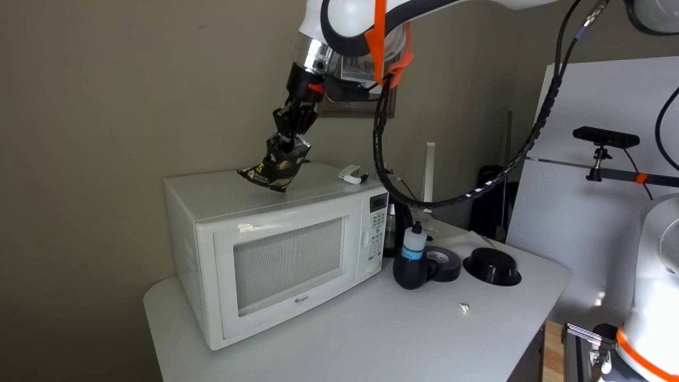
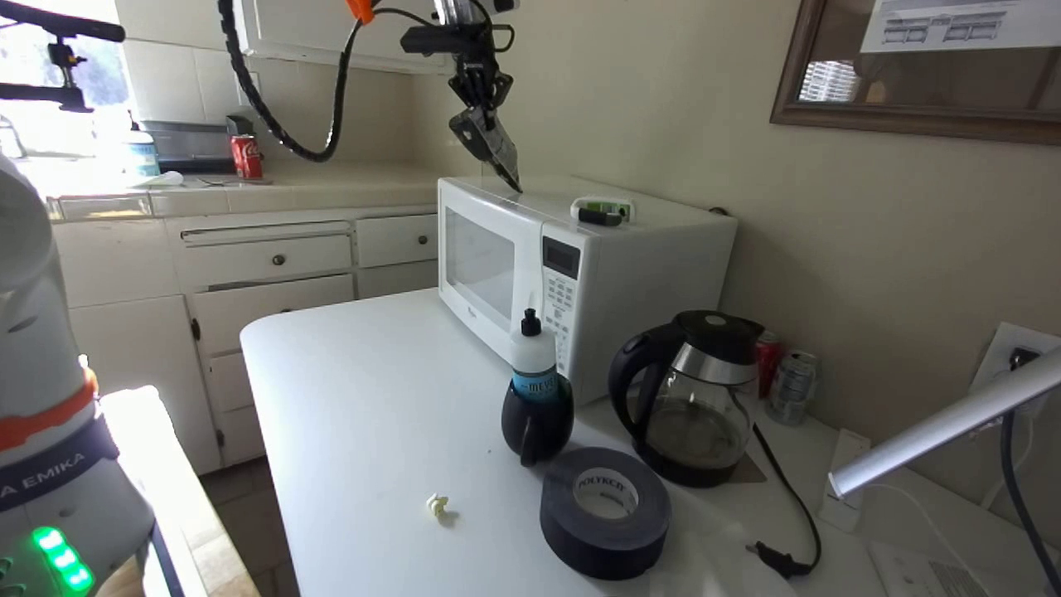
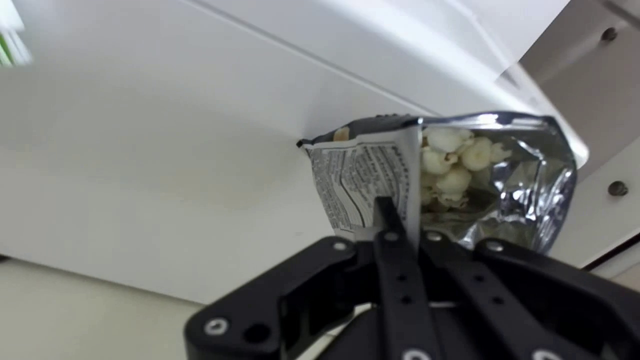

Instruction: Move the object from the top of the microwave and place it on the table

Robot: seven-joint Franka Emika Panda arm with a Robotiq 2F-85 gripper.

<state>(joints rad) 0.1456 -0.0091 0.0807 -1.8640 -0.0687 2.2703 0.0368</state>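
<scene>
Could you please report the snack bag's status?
Gripper shut on snack bag. Held over microwave, contact unclear. On table, possible obstacles: mug, tape roll.

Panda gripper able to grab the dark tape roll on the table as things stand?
Probably not yet: the gripper is occupied, pinching the popcorn bag, though the tape roll looks uncovered from above.

The crinkly black foil snack bag bears yellow graphics outside and shines silver inside; the boxy white microwave has a finely striped grey window; 1 blue band rings the white plastic bottle.
</scene>
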